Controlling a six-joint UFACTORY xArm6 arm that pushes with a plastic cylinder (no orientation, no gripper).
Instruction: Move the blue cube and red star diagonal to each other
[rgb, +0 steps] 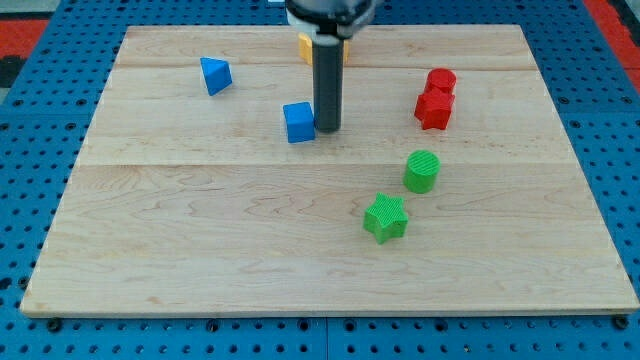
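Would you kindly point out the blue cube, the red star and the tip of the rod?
blue cube (299, 122): camera view, on its front face.
red star (433, 110): camera view, on its top face.
my tip (328, 129): camera view, at the rod's very end, beside the blue cube's right edge.

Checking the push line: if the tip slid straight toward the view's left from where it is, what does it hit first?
The blue cube. My tip sits right beside it on the view's right, seemingly touching or nearly so. The blue triangular block lies farther up-left, off that line.
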